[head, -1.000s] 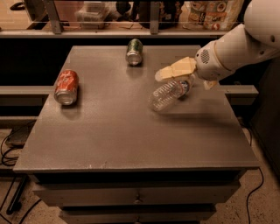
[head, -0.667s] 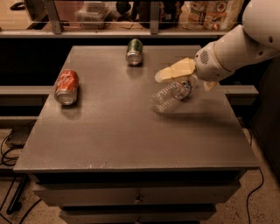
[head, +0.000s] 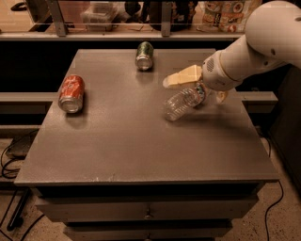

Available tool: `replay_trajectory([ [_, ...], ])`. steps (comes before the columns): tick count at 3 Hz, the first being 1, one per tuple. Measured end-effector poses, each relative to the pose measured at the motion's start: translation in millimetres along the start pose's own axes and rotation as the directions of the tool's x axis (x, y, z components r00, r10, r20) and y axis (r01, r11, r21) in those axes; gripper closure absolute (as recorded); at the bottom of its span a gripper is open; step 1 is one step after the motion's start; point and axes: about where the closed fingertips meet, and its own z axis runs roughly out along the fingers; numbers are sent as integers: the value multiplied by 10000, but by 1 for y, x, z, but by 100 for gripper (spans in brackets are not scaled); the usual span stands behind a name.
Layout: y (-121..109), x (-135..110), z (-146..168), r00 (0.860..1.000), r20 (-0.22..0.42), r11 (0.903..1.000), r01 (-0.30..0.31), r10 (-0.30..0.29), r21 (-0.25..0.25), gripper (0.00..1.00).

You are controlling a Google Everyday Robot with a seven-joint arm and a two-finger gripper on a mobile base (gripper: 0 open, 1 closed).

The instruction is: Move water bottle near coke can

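The water bottle [head: 180, 104] is clear crinkly plastic and lies tilted over the right middle of the table, its neck end toward the arm. My gripper [head: 198, 92] comes in from the right on the white arm, and its tan fingers [head: 182, 76] are open around the bottle's neck end. The bottle's base points to the lower left, just above or on the tabletop; I cannot tell which. The coke can [head: 71, 93], red-orange with a silver top, lies on its side at the table's left, far from the bottle.
A green can [head: 144, 55] lies on its side at the back middle of the grey table [head: 141, 155]. A shelf with cluttered items [head: 225, 14] runs behind. Cables lie on the floor at the left [head: 9, 160]. Drawers sit under the tabletop.
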Motion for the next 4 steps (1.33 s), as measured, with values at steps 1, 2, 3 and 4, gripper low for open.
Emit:
replay_trajectory([
  [1, -1, -1, 23, 9979, -6, 9964, -645, 646, 549, 3],
  [2, 0, 0, 34, 9964, -102, 9930, -834, 845, 834, 26],
  [3, 2, -1, 34, 9965, -98, 9929, -813, 824, 872, 49],
  [4, 4, -1, 33, 9970, -101, 9937, -757, 767, 832, 80],
])
